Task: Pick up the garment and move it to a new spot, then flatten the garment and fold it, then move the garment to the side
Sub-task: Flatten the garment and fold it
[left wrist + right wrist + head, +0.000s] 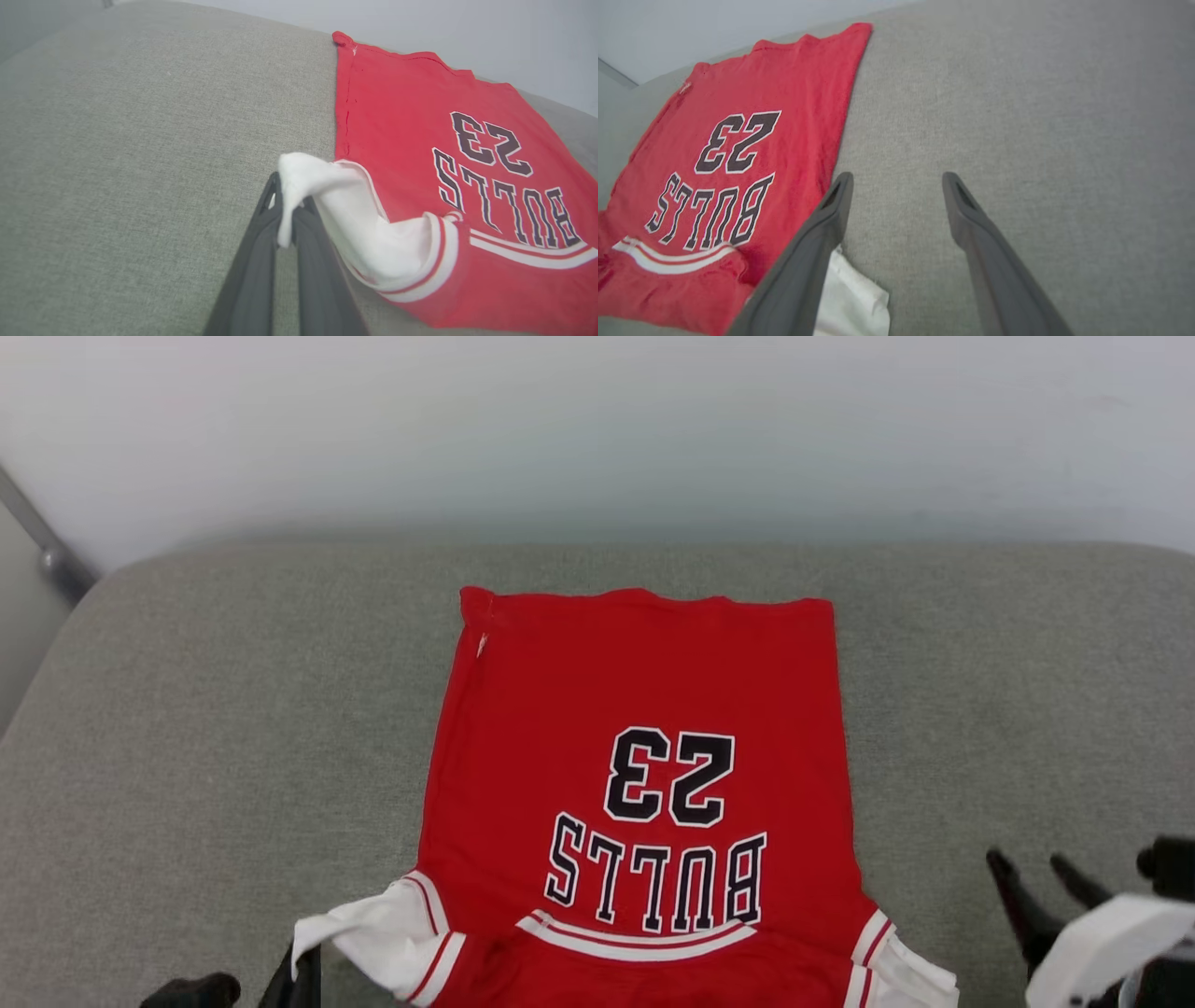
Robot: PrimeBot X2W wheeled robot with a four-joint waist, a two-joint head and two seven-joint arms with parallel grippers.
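Head view gives you the garment (644, 709) lying flat, print-up, its hem close to the cushion's (187, 709) far edge. Your left hand (289, 196) pinches its white sleeve (355, 219); your right hand (896, 179) is spread, empty. Folding and the side move look still to do.

Home-like room: grey upholstered cushion (187, 756), plain pale wall (597, 420).

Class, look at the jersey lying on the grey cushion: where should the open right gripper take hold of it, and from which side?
I'd take the white right sleeve at its loose outer edge, coming in low from the right across the cushion. It juts out flat from the jersey, nearest the right gripper, mirroring the pinch of the left gripper on the other sleeve.
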